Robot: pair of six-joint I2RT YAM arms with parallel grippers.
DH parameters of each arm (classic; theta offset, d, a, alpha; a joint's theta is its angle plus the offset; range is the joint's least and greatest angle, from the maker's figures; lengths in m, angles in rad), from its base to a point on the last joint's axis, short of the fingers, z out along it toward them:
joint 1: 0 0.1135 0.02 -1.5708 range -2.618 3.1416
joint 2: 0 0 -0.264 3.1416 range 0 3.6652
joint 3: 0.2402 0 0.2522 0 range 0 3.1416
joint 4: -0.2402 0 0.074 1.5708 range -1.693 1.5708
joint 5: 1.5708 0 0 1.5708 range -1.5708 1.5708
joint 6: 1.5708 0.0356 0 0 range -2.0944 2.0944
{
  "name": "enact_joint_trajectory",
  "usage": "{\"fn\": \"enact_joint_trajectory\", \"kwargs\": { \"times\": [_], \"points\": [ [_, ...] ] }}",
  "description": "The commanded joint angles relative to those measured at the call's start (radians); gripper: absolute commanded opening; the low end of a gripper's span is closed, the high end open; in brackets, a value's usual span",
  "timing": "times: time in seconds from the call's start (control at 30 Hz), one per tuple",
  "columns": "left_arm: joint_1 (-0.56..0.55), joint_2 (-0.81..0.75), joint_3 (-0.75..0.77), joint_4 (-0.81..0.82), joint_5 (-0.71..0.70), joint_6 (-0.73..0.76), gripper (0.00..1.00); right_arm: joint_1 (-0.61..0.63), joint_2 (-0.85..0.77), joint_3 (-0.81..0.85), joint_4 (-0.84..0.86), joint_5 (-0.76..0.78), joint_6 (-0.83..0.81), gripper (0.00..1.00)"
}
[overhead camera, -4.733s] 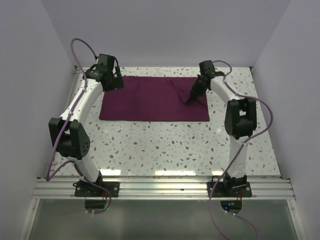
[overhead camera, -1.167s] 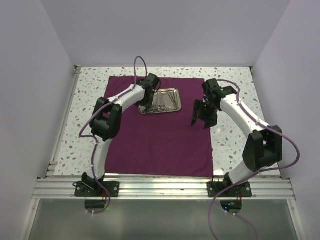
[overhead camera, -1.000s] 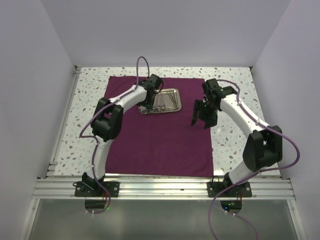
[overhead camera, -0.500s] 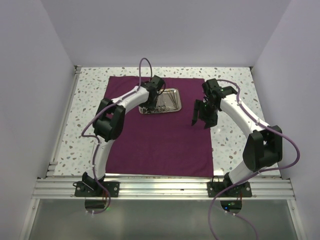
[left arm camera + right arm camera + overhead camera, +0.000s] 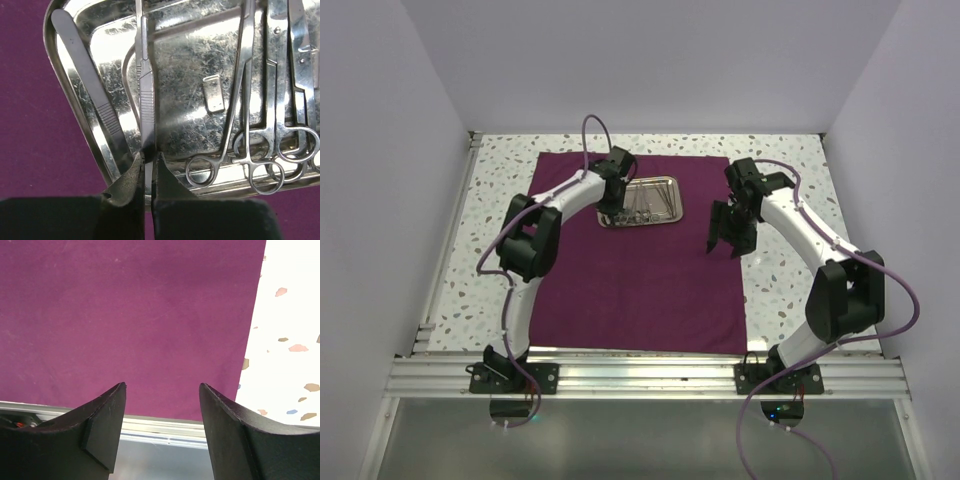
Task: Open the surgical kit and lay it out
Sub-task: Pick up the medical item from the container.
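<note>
The surgical kit lies unfolded: a maroon cloth (image 5: 640, 280) spread flat, with a shiny steel tray (image 5: 674, 190) on its far half. In the left wrist view the tray (image 5: 65, 80) holds dark tweezers (image 5: 87, 85), a thin ribbed silver handle (image 5: 146, 100), ring-handled forceps (image 5: 235, 115) and scissors (image 5: 295, 100). My left gripper (image 5: 148, 157) is at the tray's near rim, shut on the thin ribbed handle. My right gripper (image 5: 725, 245) hangs open above the cloth's right edge (image 5: 140, 315), with nothing between its fingers (image 5: 105, 415).
Speckled white tabletop (image 5: 790, 290) surrounds the cloth. An aluminium rail (image 5: 640, 375) runs along the near edge. White walls close in the left, back and right sides.
The cloth has been unfolded and the tray uncovered since the oldest frame. Since then my left gripper has closed on the thin handle. The right arm has moved and its gripper has opened since the oldest frame.
</note>
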Motion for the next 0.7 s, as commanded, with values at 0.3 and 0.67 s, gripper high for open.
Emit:
{"fn": "enact_joint_trajectory", "kwargs": {
  "times": [0.3, 0.67],
  "points": [
    [0.012, -0.013, 0.012, -0.023, 0.063, 0.008, 0.00, -0.004, 0.013, 0.010, -0.015, 0.006, -0.009, 0.60],
    [0.006, -0.128, 0.131, -0.112, 0.051, -0.009, 0.00, -0.003, -0.009, 0.011, -0.018, 0.003, -0.011, 0.58]
  ]
}}
